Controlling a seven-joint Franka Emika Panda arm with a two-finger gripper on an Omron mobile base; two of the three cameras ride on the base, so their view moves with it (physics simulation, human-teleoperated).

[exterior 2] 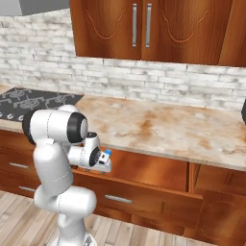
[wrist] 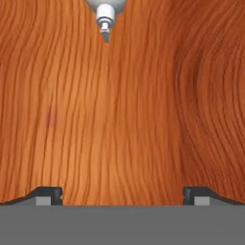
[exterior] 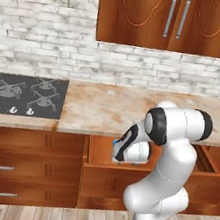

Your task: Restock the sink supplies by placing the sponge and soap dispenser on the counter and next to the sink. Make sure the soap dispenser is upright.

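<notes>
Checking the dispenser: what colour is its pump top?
White pump top, clearest in the hand view.

Even, soft rendered light, and no harsh glare in any view.

The counter point(exterior: 132, 110) is brightly and flatly lit from above, with a faint darker band where the brick wall point(exterior: 43, 35) meets it under the upper cabinets point(exterior: 172, 21). The white arm point(exterior: 172, 143) shows smooth shading, brighter on its top and greyer on its underside. The open drawer point(exterior: 100, 151) is dimmer inside. Both base views are slightly soft and low in resolution, with blocky edges. In the hand view the wood grain point(wrist: 119, 110) is warm and evenly lit; the pump top point(wrist: 105, 19) at the upper edge casts no visible shadow.
</notes>
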